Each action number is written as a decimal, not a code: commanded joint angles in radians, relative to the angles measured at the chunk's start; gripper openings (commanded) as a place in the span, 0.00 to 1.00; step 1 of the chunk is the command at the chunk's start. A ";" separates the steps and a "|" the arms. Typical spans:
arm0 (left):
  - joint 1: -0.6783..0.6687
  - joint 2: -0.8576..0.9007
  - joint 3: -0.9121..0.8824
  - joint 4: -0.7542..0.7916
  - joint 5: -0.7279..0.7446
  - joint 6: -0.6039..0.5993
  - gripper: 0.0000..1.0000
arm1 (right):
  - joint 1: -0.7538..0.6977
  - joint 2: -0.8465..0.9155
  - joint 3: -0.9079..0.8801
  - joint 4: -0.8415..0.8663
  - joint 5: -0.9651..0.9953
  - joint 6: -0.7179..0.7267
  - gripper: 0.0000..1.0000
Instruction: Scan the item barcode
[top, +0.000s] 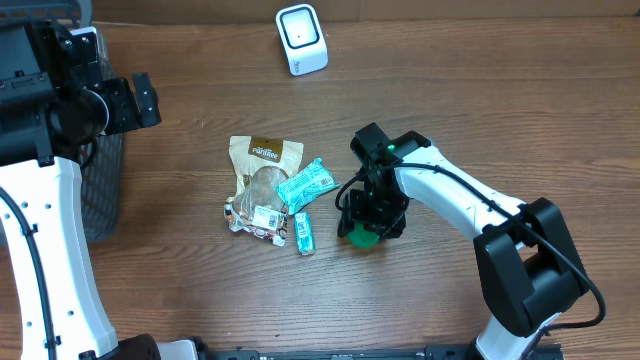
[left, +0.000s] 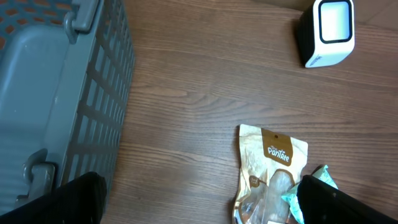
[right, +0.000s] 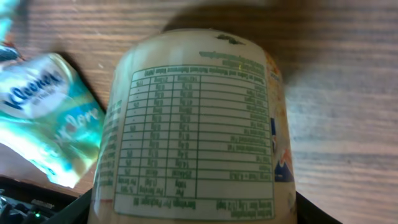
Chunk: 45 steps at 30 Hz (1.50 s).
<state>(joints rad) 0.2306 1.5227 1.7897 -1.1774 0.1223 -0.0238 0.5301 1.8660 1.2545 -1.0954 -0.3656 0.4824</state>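
Jar (top: 360, 238) lies right under the right claw (top: 372, 222) in the overhead view, mostly hidden by it, with the scanner (top: 301, 38) well beyond. From the left wrist, the left claw (left: 208, 202) gapes wide and empty, the jar out of frame. From the right wrist, the claw grips the jar half-closed; only its nutrition table shows, no barcode, so the round jar could slip or scan blank.
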 joint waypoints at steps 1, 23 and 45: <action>-0.002 0.002 0.011 0.003 -0.002 -0.006 1.00 | -0.003 -0.006 0.001 0.019 0.000 -0.009 0.70; -0.002 0.002 0.011 0.003 -0.002 -0.006 1.00 | -0.046 -0.006 0.010 0.039 0.051 0.029 1.00; -0.002 0.002 0.011 0.003 -0.002 -0.006 0.99 | 0.031 -0.006 0.063 0.080 0.340 0.117 1.00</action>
<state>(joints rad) 0.2306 1.5227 1.7897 -1.1774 0.1223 -0.0238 0.5461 1.8660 1.2911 -1.0168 -0.0811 0.5903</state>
